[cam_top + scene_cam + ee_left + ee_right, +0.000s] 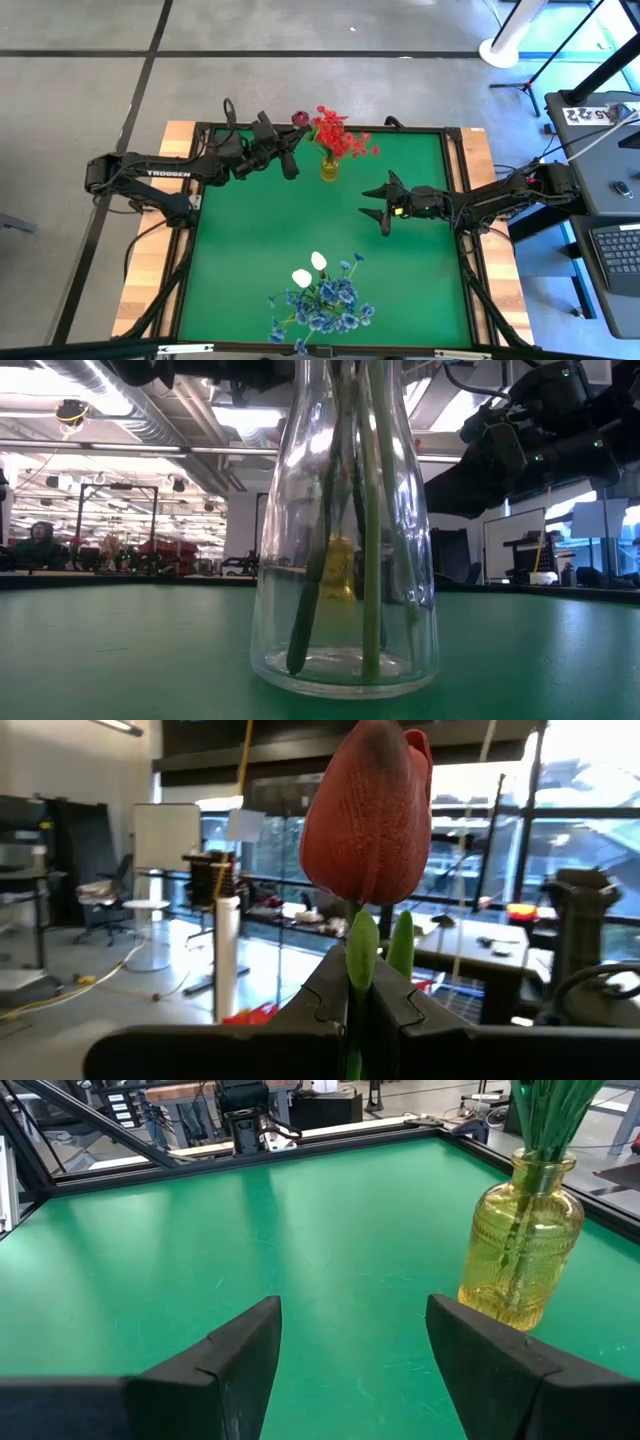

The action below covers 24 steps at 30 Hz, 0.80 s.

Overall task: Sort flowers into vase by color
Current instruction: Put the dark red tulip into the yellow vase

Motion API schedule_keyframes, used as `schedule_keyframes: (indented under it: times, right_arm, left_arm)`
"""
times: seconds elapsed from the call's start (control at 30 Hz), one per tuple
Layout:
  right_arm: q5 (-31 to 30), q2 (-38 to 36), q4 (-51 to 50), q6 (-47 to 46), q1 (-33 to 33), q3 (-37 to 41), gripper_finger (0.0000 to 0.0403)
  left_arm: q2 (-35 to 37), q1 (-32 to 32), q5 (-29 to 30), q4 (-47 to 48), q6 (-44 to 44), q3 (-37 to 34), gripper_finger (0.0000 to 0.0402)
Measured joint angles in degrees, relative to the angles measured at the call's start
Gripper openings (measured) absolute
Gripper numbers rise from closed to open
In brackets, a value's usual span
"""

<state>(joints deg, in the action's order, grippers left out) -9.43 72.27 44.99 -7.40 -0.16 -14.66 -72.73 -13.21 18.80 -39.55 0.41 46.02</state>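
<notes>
My left gripper (293, 143) hovers at the table's far edge, left of the yellow vase (329, 166), shut on a dark pink-red rosebud flower (370, 810). The yellow vase holds red flowers (342, 136); their green stems (545, 1110) stick into its neck. A clear glass vase (345, 560) at the near edge holds blue flowers (330, 305) and white buds (310, 270). My right gripper (355, 1350) stands open to the right of the yellow vase, with nothing between its fingers. My left gripper pinches the rosebud's green stem (358, 965), just below the bud, between its two fingers. The bud stands out past the fingertips (325, 990), lifted clear of the table. The lower stem is hidden between the fingers.
The green mat (260, 240) lies bare between the two vases. A raised black frame (450, 128) borders the mat. The room behind holds desks, stands and a seated person (40, 540).
</notes>
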Motion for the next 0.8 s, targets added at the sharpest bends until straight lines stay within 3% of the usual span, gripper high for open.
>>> schedule_keyframes:
  times: [0.57, 0.8]
  right_arm:
    - [0.0, 0.0, 0.4, -0.5, 0.0, 0.0, 0.0248]
    - [0.0, 0.0, 0.4, -0.5, 0.0, 0.0, 0.0248]
  left_arm:
    - [0.0, -0.5, 1.2, -4.0, 3.1, 0.0, 0.0]
    - [0.0, -1.4, -1.6, -4.0, 2.2, 0.0, 0.0]
